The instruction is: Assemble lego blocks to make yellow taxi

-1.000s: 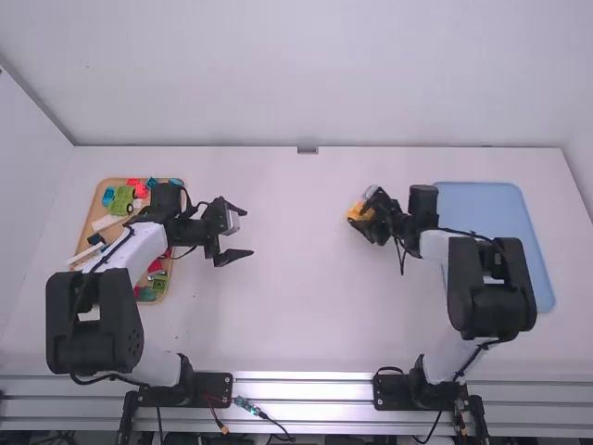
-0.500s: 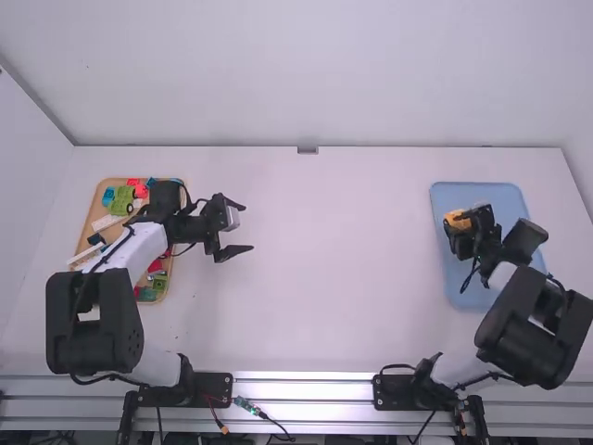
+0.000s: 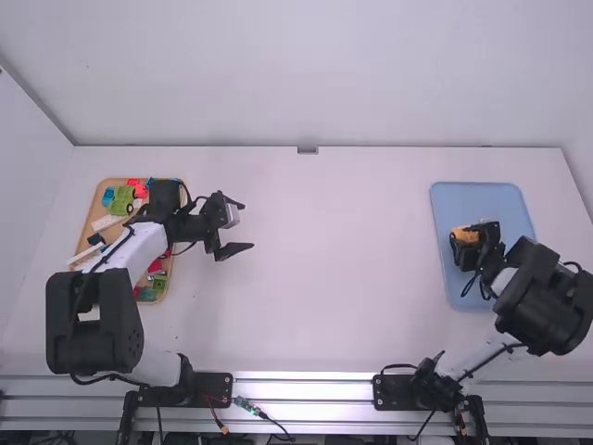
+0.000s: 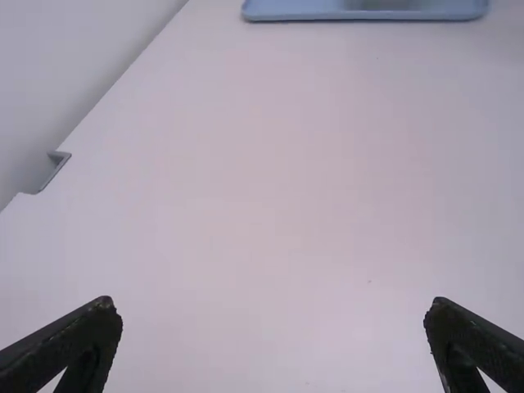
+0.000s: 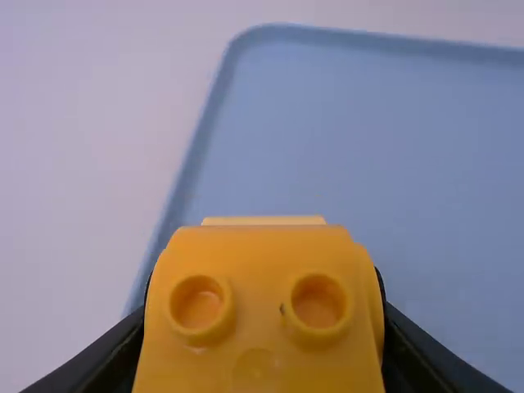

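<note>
In the high view my right gripper (image 3: 469, 242) is over the near-left part of the blue tray (image 3: 482, 197), shut on the yellow taxi (image 3: 463, 235). The right wrist view has the yellow taxi (image 5: 258, 327) held between the fingers of my right gripper (image 5: 262, 332), two round studs facing the camera, with the tray's floor behind it. Whether the taxi touches the tray I cannot tell. My left gripper (image 3: 243, 227) stands open and holds nothing, just right of the wooden tray; its fingers are wide apart in the left wrist view, where the gripper (image 4: 273, 340) is over bare table.
A wooden tray (image 3: 92, 227) with several red, green, blue and white blocks lies at the left, partly under the left arm. White table (image 3: 324, 269) stretches between the two trays. A small grey bracket (image 3: 308, 149) sits at the table's back edge.
My right gripper has carried the yellow taxi from the table right of centre to over the blue tray, then slightly nearer the camera. The left arm has stayed almost still.
</note>
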`<state>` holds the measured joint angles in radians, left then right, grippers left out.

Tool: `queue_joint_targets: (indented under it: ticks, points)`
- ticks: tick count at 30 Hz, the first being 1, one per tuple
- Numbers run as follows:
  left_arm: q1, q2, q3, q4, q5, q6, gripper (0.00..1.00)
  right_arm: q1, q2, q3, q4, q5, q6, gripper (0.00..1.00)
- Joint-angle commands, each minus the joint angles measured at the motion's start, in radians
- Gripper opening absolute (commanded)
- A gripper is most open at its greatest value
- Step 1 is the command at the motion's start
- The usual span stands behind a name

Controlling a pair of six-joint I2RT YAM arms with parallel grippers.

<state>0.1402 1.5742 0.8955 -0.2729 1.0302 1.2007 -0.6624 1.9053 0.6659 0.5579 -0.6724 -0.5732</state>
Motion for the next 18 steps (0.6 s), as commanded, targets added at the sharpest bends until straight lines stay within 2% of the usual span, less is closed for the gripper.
queue_joint_targets:
  ticks: [1, 8, 12, 14, 15, 18]
  points:
    - [0.010, -0.022, -0.007, -0.006, 0.014, -0.004, 0.99, 0.011, 0.049, 0.066, 0.005, -0.003, 0.017, 0.52]
    - [0.010, -0.022, -0.007, -0.006, 0.014, -0.004, 0.99, 0.003, 0.131, 0.140, 0.003, 0.072, 0.042, 0.50]
    - [0.010, -0.022, -0.007, -0.006, 0.014, -0.003, 0.99, -0.006, 0.170, 0.172, -0.017, 0.036, 0.058, 0.51]
    - [0.010, -0.022, -0.007, -0.005, 0.014, -0.004, 0.99, -0.006, 0.175, 0.179, -0.031, 0.035, 0.054, 0.57]
    - [0.010, -0.022, -0.007, -0.006, 0.014, -0.003, 0.99, -0.006, 0.174, 0.185, -0.050, 0.046, 0.054, 0.75]
    - [0.010, -0.022, -0.007, -0.006, 0.014, -0.004, 0.99, -0.006, 0.172, 0.193, -0.067, 0.043, 0.054, 0.86]
